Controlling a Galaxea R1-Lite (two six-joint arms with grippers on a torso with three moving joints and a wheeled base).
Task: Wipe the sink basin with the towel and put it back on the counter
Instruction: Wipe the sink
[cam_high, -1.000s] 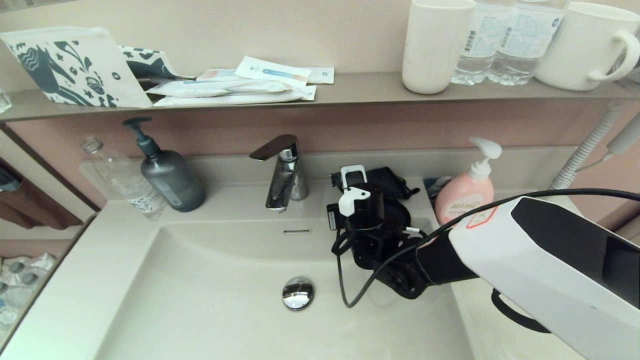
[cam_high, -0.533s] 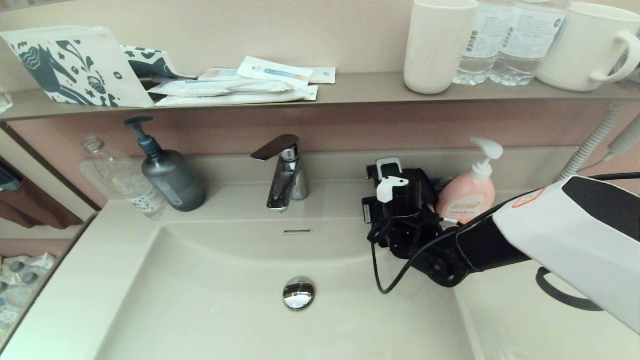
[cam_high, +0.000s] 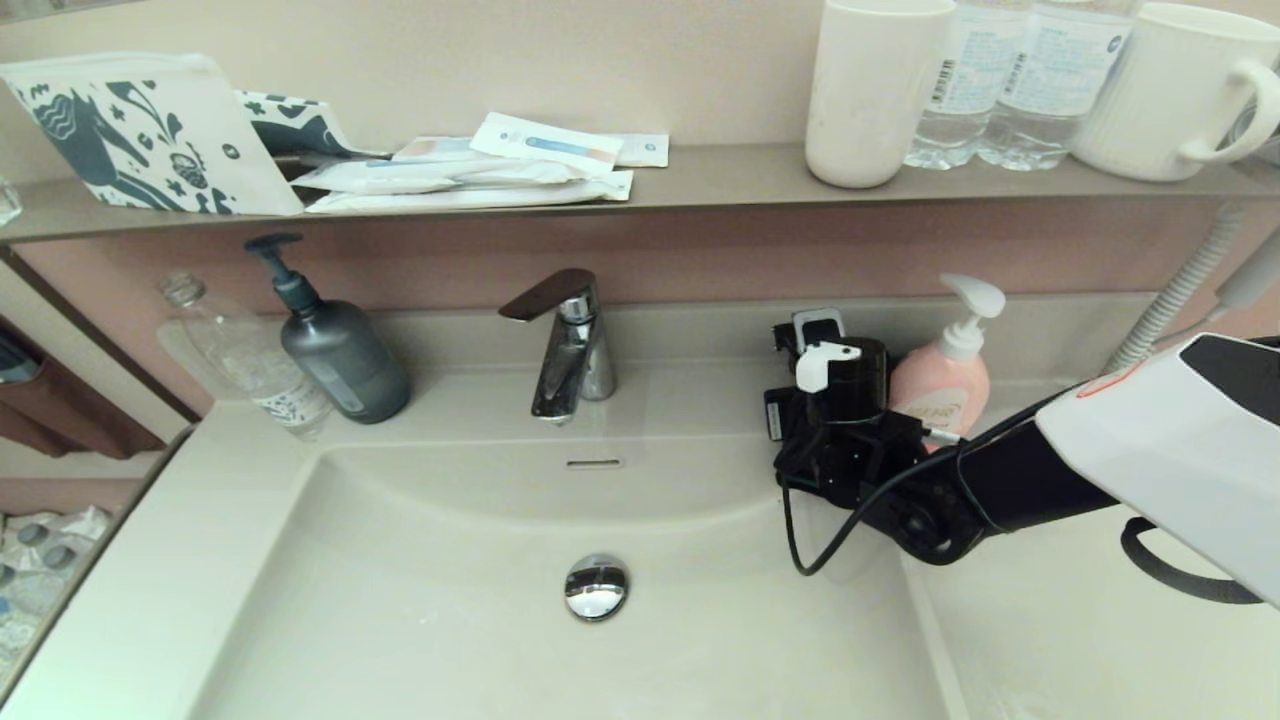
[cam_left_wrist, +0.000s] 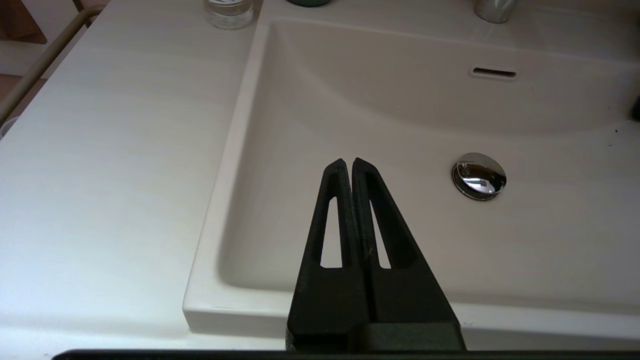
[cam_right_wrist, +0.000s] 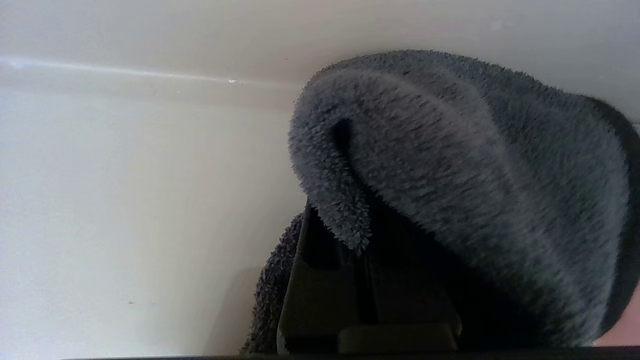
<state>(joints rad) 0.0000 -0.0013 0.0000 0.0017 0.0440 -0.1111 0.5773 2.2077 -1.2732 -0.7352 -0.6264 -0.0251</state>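
In the right wrist view the dark grey fluffy towel (cam_right_wrist: 450, 165) bunches over my right gripper (cam_right_wrist: 360, 235), which is shut on it, just above the cream counter (cam_right_wrist: 125, 200). Seen from the head, the right gripper (cam_high: 800, 345) is over the counter's (cam_high: 700, 395) back right part, beside the pink soap bottle, and the wrist hides the towel. The sink basin (cam_high: 450, 600) with its chrome drain plug (cam_high: 596, 587) lies below. My left gripper (cam_left_wrist: 347, 162) is shut on nothing, hovering over the basin's (cam_left_wrist: 400, 125) front left corner.
A pink pump bottle (cam_high: 940, 385) stands right beside the right wrist. The chrome tap (cam_high: 565, 340) is at the back centre, with a grey pump bottle (cam_high: 340, 360) and a clear bottle (cam_high: 245, 360) to its left. A shelf above carries a cup (cam_high: 870, 90), water bottles, a mug and packets.
My right arm has carried the towel to the right and back, from the basin's back rim near the tap to the counter beside the pink bottle. The left gripper's earlier state is not shown.
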